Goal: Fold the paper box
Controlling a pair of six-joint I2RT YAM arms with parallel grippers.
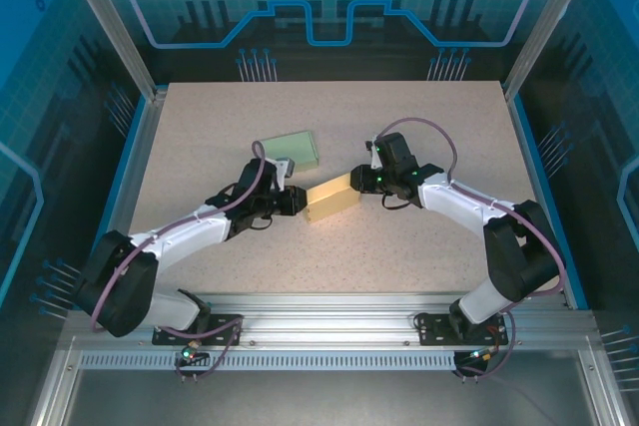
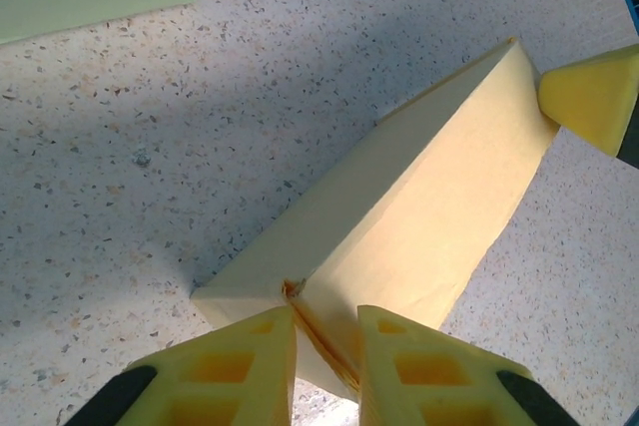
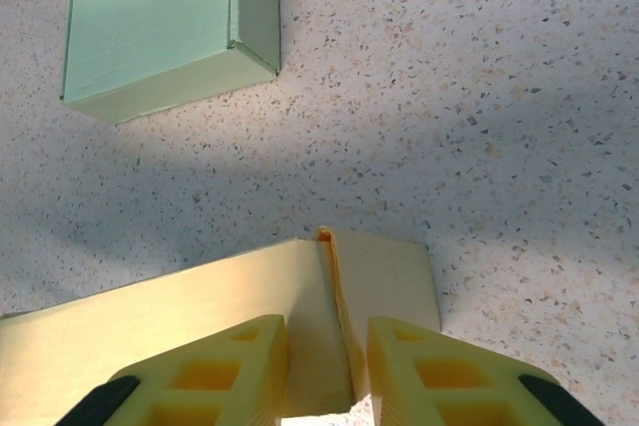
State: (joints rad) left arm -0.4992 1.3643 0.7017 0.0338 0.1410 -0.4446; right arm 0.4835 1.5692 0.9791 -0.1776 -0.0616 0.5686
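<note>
While the yellow box (image 1: 331, 202) lies mid-frame on the table (image 1: 429, 246), its long axis runs from lower left to upper right. The left gripper (image 1: 299, 203) is at its lower-left end and the right gripper (image 1: 359, 180) pinches its upper-right wall, both jaws nearly closed.

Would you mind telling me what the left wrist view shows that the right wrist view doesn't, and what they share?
Left wrist: the left gripper at the near end of the yellow box, the right arm's fingertip at its far end. Right wrist: the right gripper astride that box's end flap, plus most of the top of the green box. Both: yellow box, green box, speckled table.
</note>
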